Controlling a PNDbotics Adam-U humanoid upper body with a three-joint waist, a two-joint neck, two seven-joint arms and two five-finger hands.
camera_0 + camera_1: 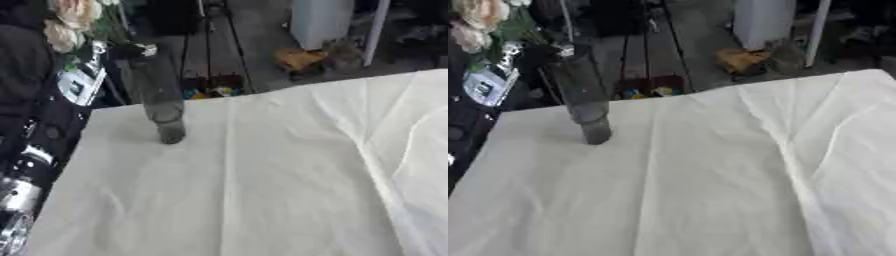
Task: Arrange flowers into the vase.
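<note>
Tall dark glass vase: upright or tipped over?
Upright: the tall dark glass vase stands on its base on the white tablecloth, pale flowers above it.

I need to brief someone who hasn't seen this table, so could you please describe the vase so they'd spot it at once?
On the white cloth-covered table, look to the far left corner. There stands the tall, narrow, grey see-through vase, upright and the only thing on the cloth; pale pink flowers show above and to its left.

The robot's left arm (pixel 35 150) is black with shiny silver joint rings and a white-marked panel
</note>
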